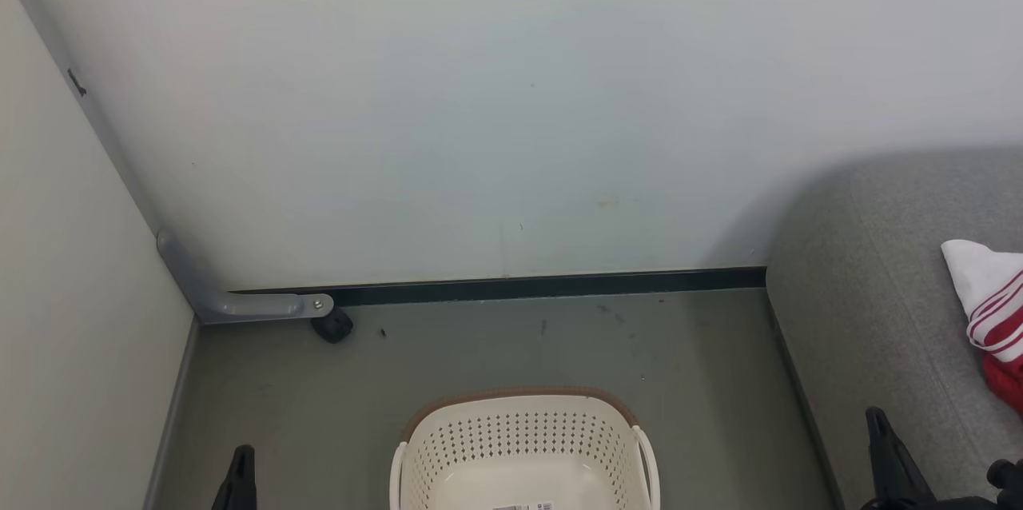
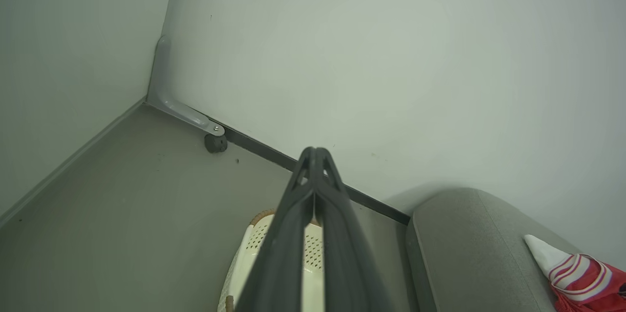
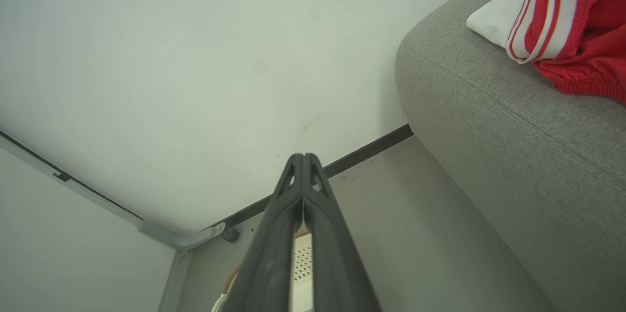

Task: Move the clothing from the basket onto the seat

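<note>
Soft even light; shadow beside seat (image 1: 871, 318); wrist-view edges bowed.

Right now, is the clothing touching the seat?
Touching. The right wrist view shows the clothing lying on top of the seat, its red hem resting on the grey fabric with no gap.

The basket (image 1: 519, 434) stands on the floor (image 1: 320, 398) before the wall (image 1: 479, 134), with the seat (image 1: 879, 318) to its right. The clothing (image 1: 991, 310) lies on the seat, well apart from the basket. A bracket (image 1: 240, 304) sits in the corner, behind and left of the basket.
</note>
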`<state>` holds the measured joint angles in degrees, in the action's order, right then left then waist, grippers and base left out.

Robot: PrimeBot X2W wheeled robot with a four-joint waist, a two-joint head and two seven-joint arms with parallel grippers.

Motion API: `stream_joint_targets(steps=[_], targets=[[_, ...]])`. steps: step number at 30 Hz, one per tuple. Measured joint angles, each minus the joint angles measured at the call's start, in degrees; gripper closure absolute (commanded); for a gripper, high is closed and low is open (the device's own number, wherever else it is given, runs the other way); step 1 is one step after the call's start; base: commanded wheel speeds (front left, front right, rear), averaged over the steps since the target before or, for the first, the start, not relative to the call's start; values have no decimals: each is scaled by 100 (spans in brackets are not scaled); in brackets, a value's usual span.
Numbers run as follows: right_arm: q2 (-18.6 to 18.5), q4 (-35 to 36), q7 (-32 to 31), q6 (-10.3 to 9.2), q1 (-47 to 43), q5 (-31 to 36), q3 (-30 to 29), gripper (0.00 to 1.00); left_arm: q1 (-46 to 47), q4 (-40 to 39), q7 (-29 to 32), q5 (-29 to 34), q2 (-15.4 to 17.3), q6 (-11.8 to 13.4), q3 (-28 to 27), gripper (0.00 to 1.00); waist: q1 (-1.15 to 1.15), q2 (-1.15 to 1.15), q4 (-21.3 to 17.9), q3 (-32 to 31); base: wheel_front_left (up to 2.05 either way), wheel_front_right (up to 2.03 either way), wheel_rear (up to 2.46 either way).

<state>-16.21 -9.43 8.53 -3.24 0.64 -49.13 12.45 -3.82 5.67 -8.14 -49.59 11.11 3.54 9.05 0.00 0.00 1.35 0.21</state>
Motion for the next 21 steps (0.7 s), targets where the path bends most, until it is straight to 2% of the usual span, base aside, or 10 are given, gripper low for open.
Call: stream_joint_targets(steps=[21], targets=[[399,-221,-452,282,120,-1274,-588,100,221,331,435,-1201,-238,-303,-426,100,0,0,-40,-3,0,0,0]])
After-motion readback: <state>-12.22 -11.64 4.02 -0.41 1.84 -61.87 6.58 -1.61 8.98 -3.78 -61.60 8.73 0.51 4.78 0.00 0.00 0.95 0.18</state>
